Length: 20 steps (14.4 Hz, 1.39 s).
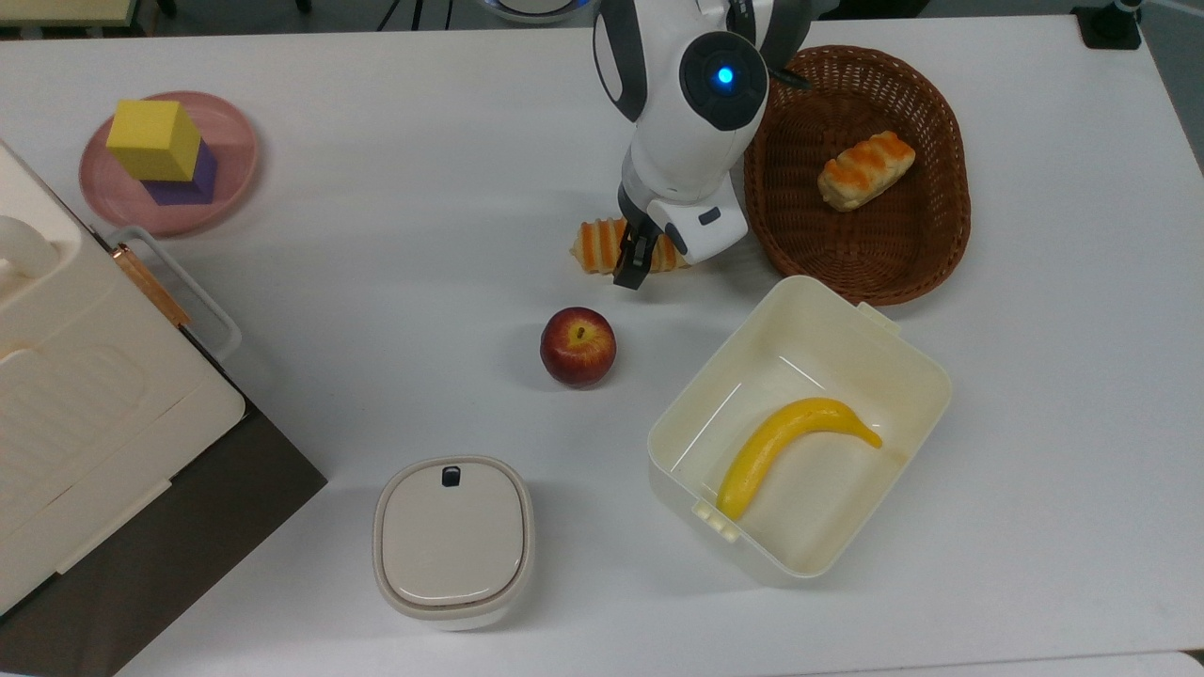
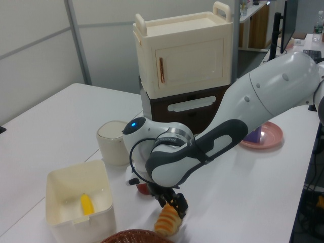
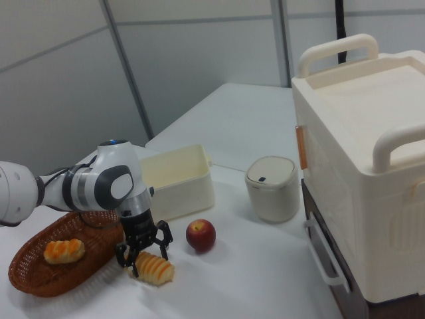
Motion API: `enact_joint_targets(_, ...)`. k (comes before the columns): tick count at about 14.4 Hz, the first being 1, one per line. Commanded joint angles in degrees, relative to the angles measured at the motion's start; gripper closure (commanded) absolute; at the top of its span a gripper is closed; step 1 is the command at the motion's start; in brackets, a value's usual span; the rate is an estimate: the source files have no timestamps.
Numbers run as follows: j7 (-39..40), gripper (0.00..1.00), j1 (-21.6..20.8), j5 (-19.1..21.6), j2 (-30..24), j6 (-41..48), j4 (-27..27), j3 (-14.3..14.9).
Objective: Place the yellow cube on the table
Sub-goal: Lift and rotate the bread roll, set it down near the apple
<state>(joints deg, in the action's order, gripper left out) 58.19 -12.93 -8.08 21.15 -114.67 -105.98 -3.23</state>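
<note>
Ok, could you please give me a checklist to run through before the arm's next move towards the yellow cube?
1. Cube found: ok. The yellow cube sits on the purple cube on the plate.
2. Cube's top and sides free to grasp: ok.
3. Gripper empty: ok. It is open, fingers straddling the bread; whether they touch it, cannot tell.
4. Gripper at the cube: not ok. It hangs at the bread, far to the top view's right of the plate.
5. Spot to set the cube down: ok. The table is bare to the top view's right of the plate.
</note>
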Motion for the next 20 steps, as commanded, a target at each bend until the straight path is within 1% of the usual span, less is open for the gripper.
enact_joint_targets(1, 0.08, 0.47, -0.35, -0.89, -1.02, -1.35, -0.99, 0.15)
enact_joint_targets(2, -0.18, 0.47, 0.09, -0.89, -1.55, -1.00, -0.81, 0.15)
enact_joint_targets(4, -0.45, 0.51, 0.97, -0.71, -3.56, 0.40, -0.72, 0.15)
enact_joint_targets(5, -0.36, 0.52, 1.76, -0.62, -4.79, 1.89, -0.55, 0.15)
enact_joint_targets(6, -0.45, 0.52, 1.85, -0.36, -5.76, 2.78, -0.55, 0.15)
enact_joint_targets(8, -1.93, 0.52, 1.77, -0.18, -7.43, 6.02, 1.11, 0.15)
enact_joint_targets(11, -6.41, 0.52, 1.59, -0.10, -8.75, 6.65, 2.27, 0.15)
enact_joint_targets(15, -6.95, 0.50, 1.68, -0.10, -8.67, 6.65, 2.18, 0.15)
enact_joint_targets(16, -6.95, 0.11, 1.76, -0.01, -8.76, 6.74, 2.18, 0.15)
enact_joint_targets(17, -7.12, 0.00, 1.77, -0.01, -8.85, 7.26, 2.18, 0.15)
enact_joint_targets(20, -8.27, 0.00, 3.60, 0.08, -9.55, 7.36, 2.18, 0.24)
